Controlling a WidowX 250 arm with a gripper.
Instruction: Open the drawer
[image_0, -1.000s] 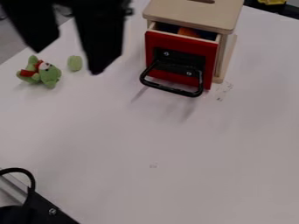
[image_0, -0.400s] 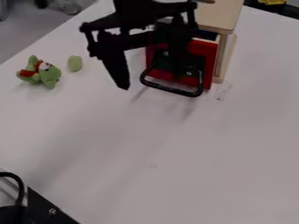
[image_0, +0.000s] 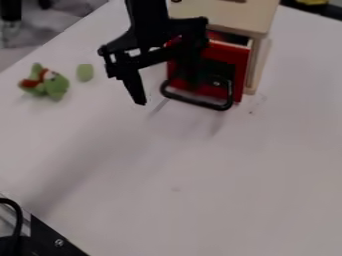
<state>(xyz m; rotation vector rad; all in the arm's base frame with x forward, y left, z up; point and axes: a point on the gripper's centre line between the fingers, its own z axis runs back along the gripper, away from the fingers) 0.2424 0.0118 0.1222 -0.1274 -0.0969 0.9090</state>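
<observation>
Camera view: the gripper (image_0: 167, 93) hangs in front of the wooden box (image_0: 230, 15), its 2 fingers spread. Of these, 1 is beside the red drawer (image_0: 227, 52) on the view's left; the other overlaps the drawer's front, and contact cannot be confirmed. Compared with 1.0 s ago, the gripper has shifted from the upper left of the view toward the drawer and appears smaller. Compared with 0.4 s ago, its change in position is slight. Drawer found partly open at the top of the box's front, a narrow gap showing above the red panel; no change noted in all 3 frames. Black handle (image_0: 197, 102) on its front, likewise unchanged. Green plush toy (image_0: 55, 85) and green oval piece (image_0: 85, 72) lie near each other on the white table (image_0: 200, 150), both as previously recorded. Black cable (image_0: 18, 210), lower left: loop shifted since 1.0 s ago.
</observation>
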